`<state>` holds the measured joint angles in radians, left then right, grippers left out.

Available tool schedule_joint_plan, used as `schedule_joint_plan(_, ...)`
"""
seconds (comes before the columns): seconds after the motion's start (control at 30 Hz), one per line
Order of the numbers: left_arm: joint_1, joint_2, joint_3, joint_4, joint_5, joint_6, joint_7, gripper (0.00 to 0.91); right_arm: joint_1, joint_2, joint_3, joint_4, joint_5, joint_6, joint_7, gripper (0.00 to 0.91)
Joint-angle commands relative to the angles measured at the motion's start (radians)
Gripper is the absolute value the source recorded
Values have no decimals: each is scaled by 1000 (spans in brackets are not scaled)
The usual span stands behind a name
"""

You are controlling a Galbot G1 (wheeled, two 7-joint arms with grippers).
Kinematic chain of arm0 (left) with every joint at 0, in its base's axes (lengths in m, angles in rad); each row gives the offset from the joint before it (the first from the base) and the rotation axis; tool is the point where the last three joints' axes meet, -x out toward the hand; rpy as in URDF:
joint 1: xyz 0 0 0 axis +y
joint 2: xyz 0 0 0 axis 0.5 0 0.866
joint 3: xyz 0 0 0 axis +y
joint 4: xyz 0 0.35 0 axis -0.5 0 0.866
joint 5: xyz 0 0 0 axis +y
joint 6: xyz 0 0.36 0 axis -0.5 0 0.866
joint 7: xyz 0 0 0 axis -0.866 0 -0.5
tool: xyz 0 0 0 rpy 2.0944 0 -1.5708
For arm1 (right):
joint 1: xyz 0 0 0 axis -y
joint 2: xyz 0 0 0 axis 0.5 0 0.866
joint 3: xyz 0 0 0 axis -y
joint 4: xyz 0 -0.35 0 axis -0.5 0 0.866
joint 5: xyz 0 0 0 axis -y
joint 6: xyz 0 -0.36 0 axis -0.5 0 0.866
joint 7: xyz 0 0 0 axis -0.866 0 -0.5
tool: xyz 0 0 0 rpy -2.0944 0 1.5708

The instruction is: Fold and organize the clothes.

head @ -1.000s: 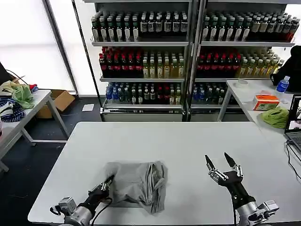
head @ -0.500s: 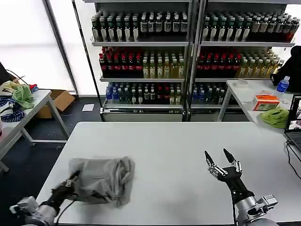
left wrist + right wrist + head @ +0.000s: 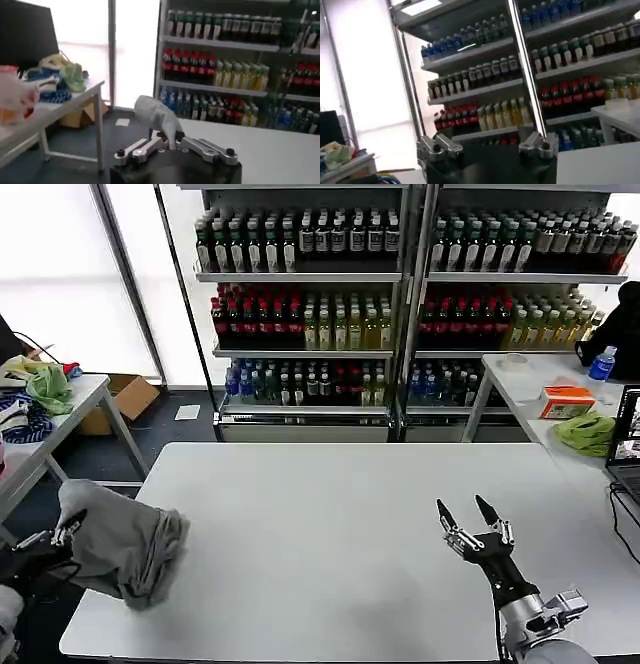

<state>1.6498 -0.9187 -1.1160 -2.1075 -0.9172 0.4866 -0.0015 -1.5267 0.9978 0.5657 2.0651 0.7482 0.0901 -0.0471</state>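
Head view: left gripper (image 3: 62,534) pinches the crumpled, soft grey shirt (image 3: 125,546); right gripper (image 3: 474,523) splayed.

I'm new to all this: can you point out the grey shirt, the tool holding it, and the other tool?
Grey shirt (image 3: 125,546), head view, middle of the bundle.
Left tool (image 3: 68,531), head view, fingertips gripping the shirt.
Right tool (image 3: 463,514), head view, between its open fingertips.
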Motion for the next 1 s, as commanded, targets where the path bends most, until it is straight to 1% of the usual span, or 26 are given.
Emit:
schedule_joint_plan(0.03, -100, -3, 167, -153, -258, 59, -160, 10, 2, -6, -1, -24, -11, 4, -3, 907)
schedule_joint_plan(0.07, -110, -28, 201, -157, -255, 60, -192, 10, 1, -6, -1, -27, -17, 4, -4, 907)
schedule_joint_plan(0.1, -145, -78, 349, -186, -259, 32, -283, 10, 2, -4, 0, -32, -21, 2, -2, 907)
schedule_joint_plan(0.17, -187, -119, 491, -194, -245, 35, -333, 10, 3, -3, 3, -35, -25, -1, -1, 907)
schedule_joint_plan(0.23, -281, -173, 639, -155, -187, 36, -338, 10, 7, 0, 4, -39, -25, -6, 2, 907)
schedule_joint_plan(0.27, -317, -193, 743, -125, -158, 38, -356, 10, 12, 6, 7, -48, -29, -9, 3, 907)
schedule_joint_plan(0.37, -420, -286, 943, -27, -110, 46, -389, 20, 2, 13, 20, -47, -36, -12, 2, 907)
schedule_joint_plan(0.4, -463, -309, 985, -5, -113, 55, -396, 161, -5, 24, 29, -46, -42, -15, 3, 907)
schedule_joint_plan(0.43, -486, -339, 1031, 19, -112, 63, -406, 584, -8, 32, 34, -47, -43, -17, 3, 907)
schedule_joint_plan(0.47, -537, -369, 1064, 79, -108, 69, -421, 907, -18, 46, 38, -49, -46, -19, 5, 907)
schedule_joint_plan(0.5, -567, -410, 1093, 119, -86, 77, -421, 907, -22, 52, 41, -50, -51, -19, 4, 907)
schedule_joint_plan(0.57, -609, -448, 1127, 174, -60, 89, -419, 907, -37, 74, 41, -50, -71, -25, 4, 907)
schedule_joint_plan(0.67, -632, -444, 1151, 174, -78, 90, -419, 907, -41, 81, 27, -32, -90, -64, 11, 907)
schedule_joint_plan(0.73, -649, -431, 1143, 149, -130, 90, -424, 907, -31, 75, 8, -26, -118, -136, 31, 907)
schedule_joint_plan(0.8, -669, -419, 1120, 106, -183, 89, -438, 907, -11, 62, -22, -24, -132, -177, 44, 907)
schedule_joint_plan(0.87, -685, -405, 1093, 58, -226, 89, -444, 907, 16, 39, -60, -16, -108, -251, 50, 907)
schedule_joint_plan(0.93, -692, -390, 1070, 43, -226, 88, -431, 907, 39, 21, -87, -14, -73, -279, 52, 907)
schedule_joint_plan(0.97, -698, -377, 1044, 37, -225, 82, -427, 907, 58, -1, -106, -14, -30, -306, 46, 907)
schedule_joint_plan(1.0, -701, -359, 1020, 30, -234, 79, -426, 907, 70, -17, -119, -14, -12, -318, 43, 907)
